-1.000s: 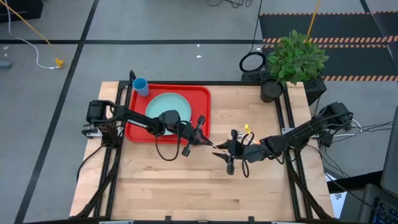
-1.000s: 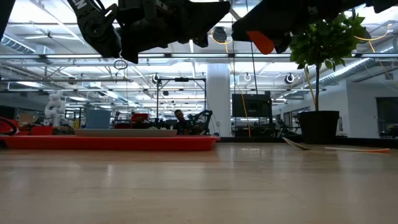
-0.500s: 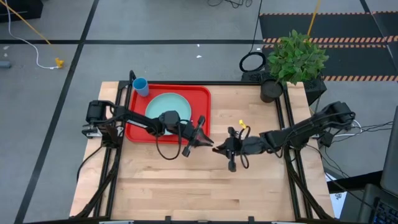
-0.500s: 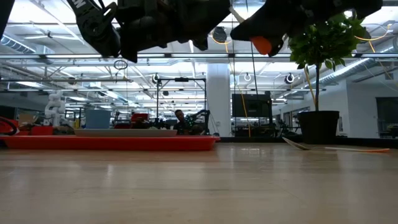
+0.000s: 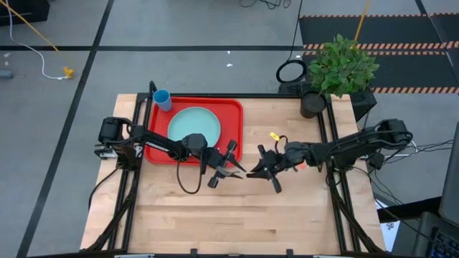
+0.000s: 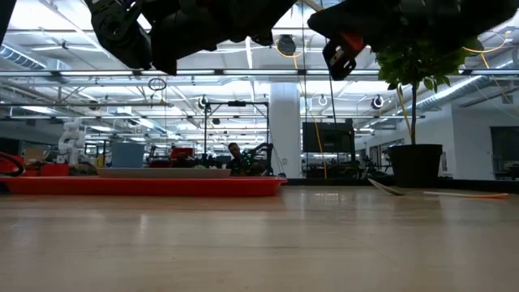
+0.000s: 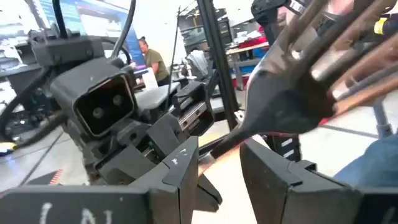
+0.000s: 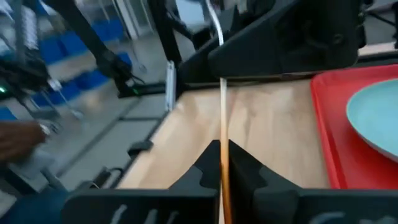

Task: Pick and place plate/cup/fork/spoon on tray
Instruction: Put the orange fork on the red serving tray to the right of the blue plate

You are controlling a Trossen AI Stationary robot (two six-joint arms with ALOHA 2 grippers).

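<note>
Mint plate and blue cup on red tray

plate on tray, cup behind

Four cameras on one tabletop: one overhead, one at surface level, one on each wrist.

The high view looks straight down on the whole tabletop, taking in both arms, the red tray and the potted plant at the far right corner. The low view sits at board height and faces level across the wood into the room; it shares the tray and the plant with the overhead. The left wrist view looks out close past the left claw. The right wrist view looks past the right claw toward the tray.
</note>
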